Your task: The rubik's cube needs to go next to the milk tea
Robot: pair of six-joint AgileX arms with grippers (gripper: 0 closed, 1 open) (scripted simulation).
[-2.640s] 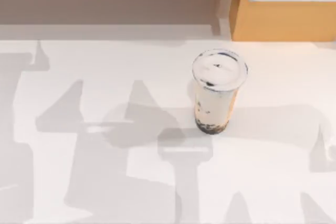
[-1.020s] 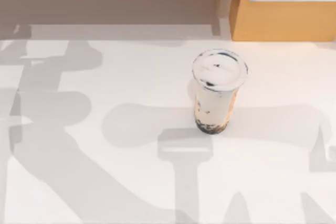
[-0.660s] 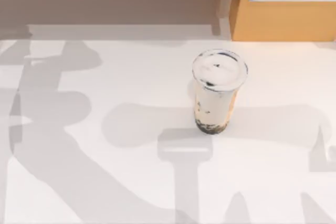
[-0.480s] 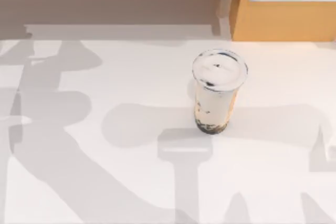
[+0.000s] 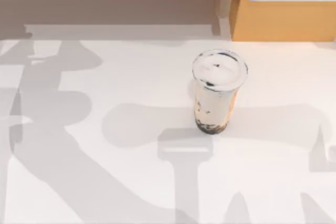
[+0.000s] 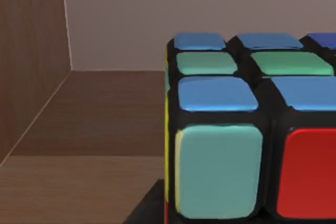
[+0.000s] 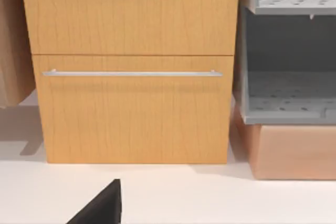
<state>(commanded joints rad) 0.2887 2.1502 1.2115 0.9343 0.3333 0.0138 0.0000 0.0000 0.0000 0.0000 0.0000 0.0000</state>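
Close up, the rubik's cube (image 6: 247, 129) takes up the right half of the left wrist view, sitting in a wooden shelf recess (image 6: 79, 114) (brown walls behind and beside it). Milk tea (image 5: 216, 92) stands upright at centre-right of the top view on the white counter (image 5: 131, 182). Left arm reaches into the shelf toward the cube; finger state: cannot tell, nor for the parked right arm, which faces an orange drawer front (image 7: 131, 66). Judgement: approach square to the cube's faces, centre it, avoid the shelf wall.
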